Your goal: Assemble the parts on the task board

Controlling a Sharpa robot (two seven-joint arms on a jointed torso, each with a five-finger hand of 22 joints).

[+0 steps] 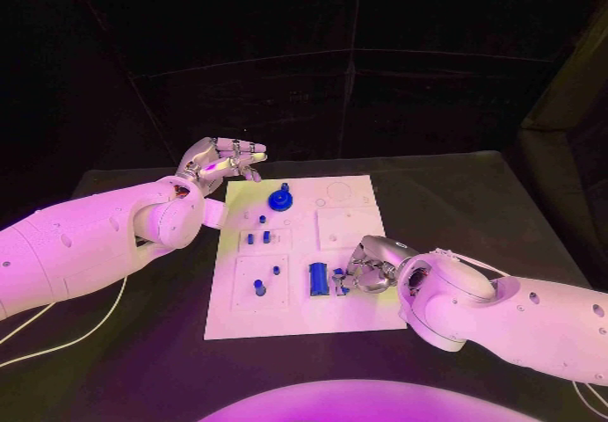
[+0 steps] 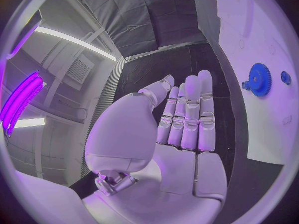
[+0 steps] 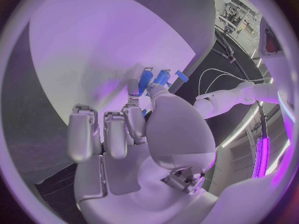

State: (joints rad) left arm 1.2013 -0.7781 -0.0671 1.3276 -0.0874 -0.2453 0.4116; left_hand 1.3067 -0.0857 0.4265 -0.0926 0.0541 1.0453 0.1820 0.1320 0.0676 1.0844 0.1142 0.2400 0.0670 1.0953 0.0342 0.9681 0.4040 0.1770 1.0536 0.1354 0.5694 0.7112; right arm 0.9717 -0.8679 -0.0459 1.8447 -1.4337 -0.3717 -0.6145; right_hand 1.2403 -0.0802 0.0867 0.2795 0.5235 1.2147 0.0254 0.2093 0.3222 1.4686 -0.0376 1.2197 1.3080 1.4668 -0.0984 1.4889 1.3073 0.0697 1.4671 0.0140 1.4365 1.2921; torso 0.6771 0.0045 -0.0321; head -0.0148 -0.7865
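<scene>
The task board (image 1: 294, 316) lies mid-frame. At its lower right the right hand (image 1: 364, 271) pinches a small blue part (image 1: 340, 283) — light, rigid, likely slick plastic, best gripped across its sides. The left hand (image 1: 223, 159), upper left, is spread and holds nothing — near a blue gear (image 1: 280, 200).

no readable text, label, brand, number or sign appears on the task board (image 1: 304, 255), its blue parts (image 1: 280, 199), or either arm.

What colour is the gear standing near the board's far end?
Blue. The gear shows best in the left wrist view, toothed rim clear against the white task board.
</scene>
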